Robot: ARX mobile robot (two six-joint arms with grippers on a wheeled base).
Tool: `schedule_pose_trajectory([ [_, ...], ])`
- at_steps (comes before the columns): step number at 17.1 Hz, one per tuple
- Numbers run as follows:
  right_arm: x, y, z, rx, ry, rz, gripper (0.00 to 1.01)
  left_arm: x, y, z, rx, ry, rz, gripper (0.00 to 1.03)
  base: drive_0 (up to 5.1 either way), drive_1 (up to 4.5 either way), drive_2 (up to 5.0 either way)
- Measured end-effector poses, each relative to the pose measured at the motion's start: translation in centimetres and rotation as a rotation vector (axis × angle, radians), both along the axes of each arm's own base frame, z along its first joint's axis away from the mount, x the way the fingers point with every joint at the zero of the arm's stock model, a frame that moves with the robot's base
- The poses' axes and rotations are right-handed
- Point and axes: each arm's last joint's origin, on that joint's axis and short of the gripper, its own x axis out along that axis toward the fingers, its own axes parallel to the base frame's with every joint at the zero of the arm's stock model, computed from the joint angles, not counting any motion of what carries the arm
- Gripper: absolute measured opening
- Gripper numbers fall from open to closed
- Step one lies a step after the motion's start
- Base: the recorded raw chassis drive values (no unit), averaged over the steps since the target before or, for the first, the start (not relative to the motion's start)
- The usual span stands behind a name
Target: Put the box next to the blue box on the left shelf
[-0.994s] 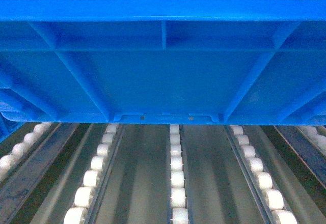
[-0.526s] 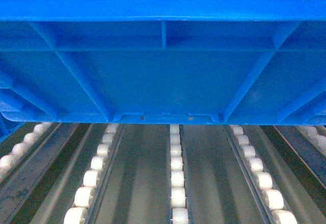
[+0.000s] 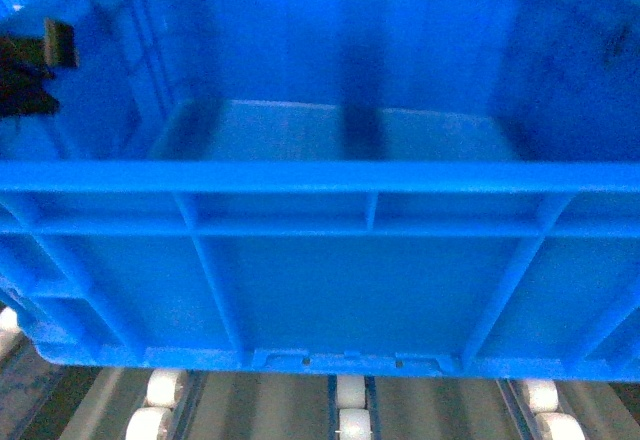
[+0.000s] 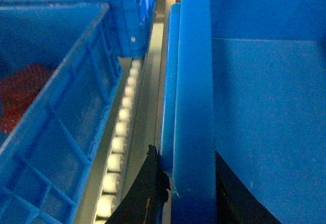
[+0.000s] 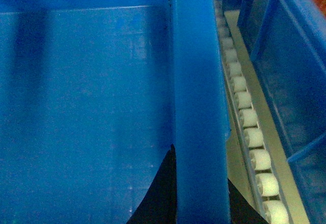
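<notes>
Box (image 3: 320, 290) — shelf (image 3: 350, 410) mostly hidden

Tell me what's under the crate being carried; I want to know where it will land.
Under the blue crate run white rollers in the shelf's metal rails. Only the nearest rollers show; the crate covers the rest, so contact cannot be judged.

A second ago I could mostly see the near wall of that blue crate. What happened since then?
The crate has come down toward the roller rack: in the head view its near wall now sits lower and more of its open inside shows. The left claw and right claw each clamp a side rim. The white rollers and the neighbouring crate are where they were.
</notes>
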Motion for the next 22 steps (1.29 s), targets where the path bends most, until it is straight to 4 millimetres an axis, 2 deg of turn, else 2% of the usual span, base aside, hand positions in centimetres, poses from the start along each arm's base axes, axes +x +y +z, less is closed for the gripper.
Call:
schedule_pose_trajectory([
  [4, 1.2, -0.2, -2.1, 0.0, 0.058, -0.002, 0.08, 0.9, -0.3, -1.8, 0.0, 0.072, 0.01, 0.15, 0.0, 0.0, 0.0],
  [7, 1.3, -0.3, -2.4, -0.006, 0.066, -0.007, 0.08, 1.1, -0.6, -2.4, -0.015, 0.092, 0.006, 0.15, 0.0, 0.0, 0.0],
  [13, 1.2, -0.4, -5.1, 0.001, 0.157, -0.018, 0.08, 1.6, -1.0, -4.4, 0.017, 0.182, 0.01, 0.15, 0.0, 0.0, 0.0],
  [16, 1.2, -0.3, -5.2, 0.0, 0.151, -0.026, 0.08, 1.9, -1.1, -5.0, -0.006, 0.197, 0.006, 0.15, 0.0, 0.0, 0.0],
  [17, 1.2, -0.4, -5.2, 0.001, 0.15, -0.032, 0.08, 2.1, -1.2, -5.3, -0.022, 0.203, -0.005, 0.21, 0.0, 0.0, 0.0],
  [18, 1.2, -0.3, -5.2, 0.008, 0.148, -0.046, 0.12, 2.2, -1.4, -5.4, -0.045, 0.206, -0.027, 0.33, 0.0, 0.0, 0.0],
  [21, 1.4, 0.1, -5.5, 0.036, 0.142, -0.126, 0.44, 2.4, -1.9, -5.9, -0.069, 0.205, -0.044, 0.67, 0.0, 0.0, 0.0],
  [22, 1.5, 0.3, -5.3, 0.05, 0.131, -0.125, 0.59, 2.4, -2.0, -6.3, -0.058, 0.215, -0.046, 0.81, 0.0, 0.0, 0.0],
])
